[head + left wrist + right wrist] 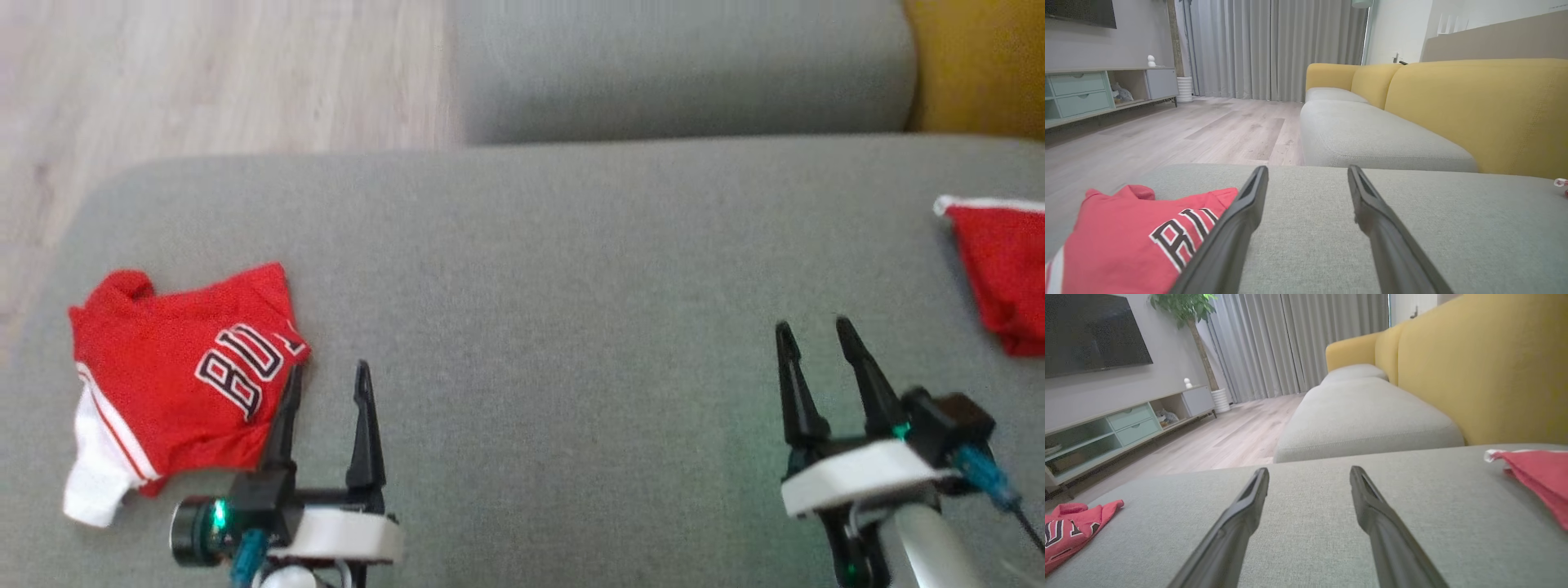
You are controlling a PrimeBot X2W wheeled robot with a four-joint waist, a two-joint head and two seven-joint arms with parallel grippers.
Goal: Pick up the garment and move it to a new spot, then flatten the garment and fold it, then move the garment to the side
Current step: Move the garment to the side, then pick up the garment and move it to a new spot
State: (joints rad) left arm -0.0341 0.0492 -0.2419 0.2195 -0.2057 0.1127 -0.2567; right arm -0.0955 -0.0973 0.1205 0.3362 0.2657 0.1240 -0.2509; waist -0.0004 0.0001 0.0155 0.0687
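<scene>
slanting near-left to far-right, red jersey (175, 384), white hem (94, 482) nearest

- Head view looks steeply down on the grey cushion (531, 269).
- Left wrist view skims low along that cushion toward the curtains (1274, 49), the red garment (1126, 241) close at lower left.
- Right wrist view faces likewise, sharing the yellow sofa back (1474, 367).
</scene>
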